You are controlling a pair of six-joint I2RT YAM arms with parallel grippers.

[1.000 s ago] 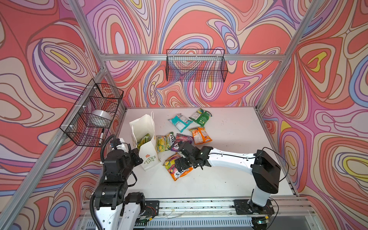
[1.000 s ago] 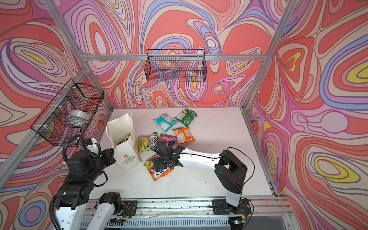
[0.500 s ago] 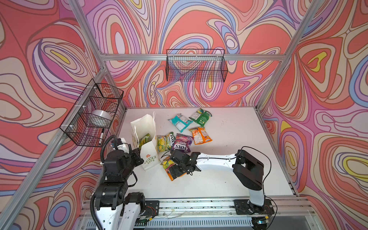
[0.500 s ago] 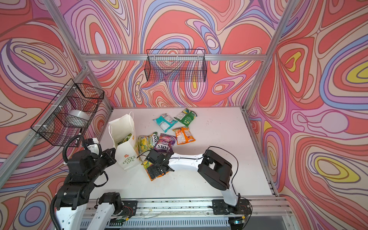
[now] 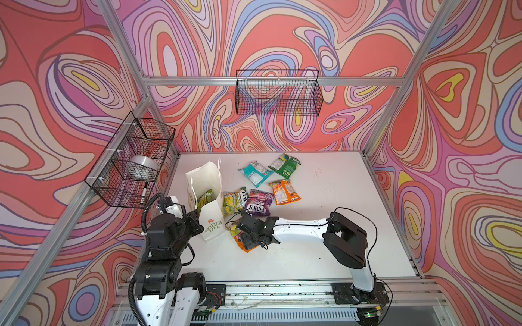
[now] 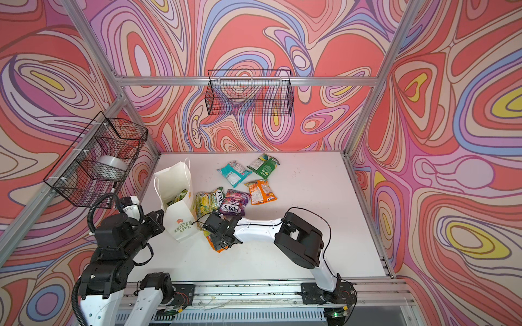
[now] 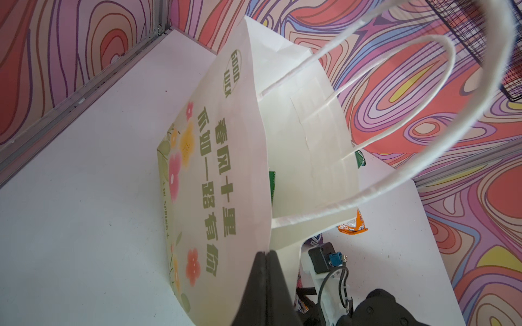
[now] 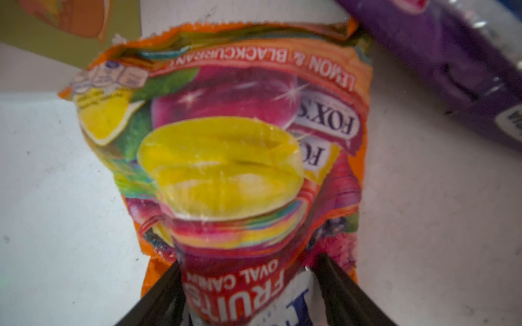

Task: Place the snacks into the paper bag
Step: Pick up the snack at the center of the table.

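1. Orange packet [image 8: 226, 158]: glossy, crinkly foil with serrated end seams. It lies printed face up on the desk [image 5: 324, 197]. Its long axis runs from my right hand [image 8: 248, 271] to the foot of the paper bag [image 5: 211, 223], and the "LEMON" end is nearest the bag.
2. My right hand's fingers are partly apart, pinching a bunched ridge of the packet's "FRUITS" end.
3. Paper bag: matte white, tall, boxy, upright, mouth open, thin cord handles. A yellow-green packet [image 5: 205, 197] is inside.
4. My left hand [image 7: 267, 255] is pressed together on the bag's rim.
5. Loose behind: yellow-green snack [image 5: 234, 201], purple snack [image 5: 258, 206], second orange snack [image 5: 284, 192], teal snack [image 5: 255, 173], green snack [image 5: 284, 166], all flat pillow shapes.
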